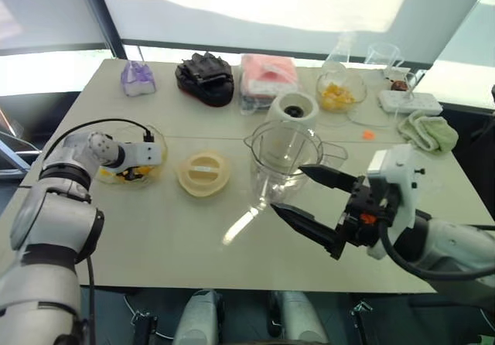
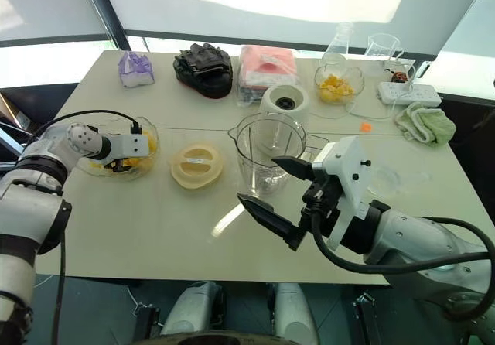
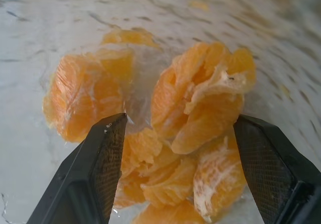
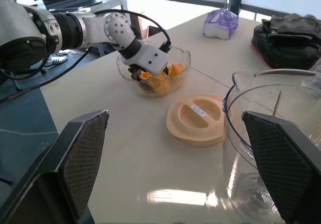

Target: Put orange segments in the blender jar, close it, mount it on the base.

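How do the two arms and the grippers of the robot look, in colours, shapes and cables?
Both arms are built of rounded silver-grey segments joined by black rings. A thin black cable loops over the left arm to its white wrist block. The left gripper and right gripper each have two black, pointed fingers with textured inner pads. The right wrist housing is white, with an orange mark and a black cable.
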`<state>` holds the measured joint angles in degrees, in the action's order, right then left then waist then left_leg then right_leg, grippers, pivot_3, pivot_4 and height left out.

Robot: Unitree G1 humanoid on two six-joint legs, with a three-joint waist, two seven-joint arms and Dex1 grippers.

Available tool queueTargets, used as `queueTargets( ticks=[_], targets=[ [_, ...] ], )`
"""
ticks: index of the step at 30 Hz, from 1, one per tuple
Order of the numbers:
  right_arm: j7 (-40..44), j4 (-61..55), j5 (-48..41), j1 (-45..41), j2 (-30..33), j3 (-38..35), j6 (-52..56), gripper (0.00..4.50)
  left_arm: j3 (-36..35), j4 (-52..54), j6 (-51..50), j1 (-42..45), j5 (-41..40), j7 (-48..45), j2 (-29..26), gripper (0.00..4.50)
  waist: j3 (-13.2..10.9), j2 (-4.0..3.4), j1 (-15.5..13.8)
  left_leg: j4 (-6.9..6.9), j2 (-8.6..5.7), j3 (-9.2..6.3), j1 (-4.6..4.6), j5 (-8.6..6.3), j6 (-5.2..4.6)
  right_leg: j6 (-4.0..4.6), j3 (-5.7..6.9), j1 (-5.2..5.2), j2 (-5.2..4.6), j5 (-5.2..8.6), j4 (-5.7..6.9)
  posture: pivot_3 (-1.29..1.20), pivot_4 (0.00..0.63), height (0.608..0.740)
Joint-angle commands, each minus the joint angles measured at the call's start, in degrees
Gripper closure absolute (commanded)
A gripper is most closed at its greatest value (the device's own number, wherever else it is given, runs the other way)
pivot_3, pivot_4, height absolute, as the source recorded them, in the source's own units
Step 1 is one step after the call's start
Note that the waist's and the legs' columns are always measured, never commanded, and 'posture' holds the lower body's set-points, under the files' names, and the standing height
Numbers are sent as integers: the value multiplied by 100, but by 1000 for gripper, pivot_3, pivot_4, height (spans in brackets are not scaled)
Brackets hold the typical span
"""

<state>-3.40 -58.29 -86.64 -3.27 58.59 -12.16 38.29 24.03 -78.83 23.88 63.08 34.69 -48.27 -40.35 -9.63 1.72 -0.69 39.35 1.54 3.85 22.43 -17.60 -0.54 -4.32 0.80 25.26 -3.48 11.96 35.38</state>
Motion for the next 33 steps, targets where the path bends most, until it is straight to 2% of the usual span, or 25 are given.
queueTargets(
  ticks=[1,2,5,10,11,16,19,25,33],
  targets=[
    [-165,-171,-271,9,185,-172,-221,0,34,-12,-105,5,75,99,3,1070,0,1,4,0,0,0,0,0,0,0,-1,0,0,0,0,0,150,740],
    [-198,-171,-301,10,221,-165,-245,0,23,-14,-118,-1,68,90,16,1070,0,1,3,0,0,0,0,0,0,0,-1,0,0,0,0,0,150,740],
    [-257,-171,-344,24,293,-153,-304,0,-20,-17,-168,-33,26,2,35,1934,0,1,-1,0,0,1,-1,0,0,0,-1,0,1,0,1,0,150,740],
    [-340,-171,-284,-2,333,-63,-381,0,-121,-11,-193,-129,-92,-168,30,4305,1,1,1,0,0,0,-2,0,0,0,-4,0,-1,0,1,0,150,740],
    [-348,-171,-278,-11,336,-52,-389,0,-132,-5,-183,-144,-101,-158,28,4415,1,1,2,0,0,0,-3,0,0,0,-6,0,-1,0,0,0,150,740],
    [-345,-171,-224,-88,344,20,-399,0,-252,21,-117,-184,-182,-4,-7,4415,1,2,4,0,-1,1,-6,0,0,-3,-14,0,-2,-2,0,0,150,740],
    [-290,-113,-49,-284,224,208,-398,0,-650,48,-90,-210,-579,-156,-131,4415,1,2,18,0,0,1,-8,0,0,-5,-17,0,-2,-3,0,0,150,740],
    [-109,18,273,-600,1,623,-310,0,-1749,111,-898,4,-1703,-1262,-343,4415,1,2,5,0,-1,2,-5,0,0,-5,-15,2,0,-3,1,0,150,740],
    [310,250,731,-815,-313,981,-238,0,-2307,333,-1798,44,-2378,-2785,-948,4415,2,3,9,1,0,23,-6,0,0,3,-15,3,5,2,2,0,150,740]
  ],
)
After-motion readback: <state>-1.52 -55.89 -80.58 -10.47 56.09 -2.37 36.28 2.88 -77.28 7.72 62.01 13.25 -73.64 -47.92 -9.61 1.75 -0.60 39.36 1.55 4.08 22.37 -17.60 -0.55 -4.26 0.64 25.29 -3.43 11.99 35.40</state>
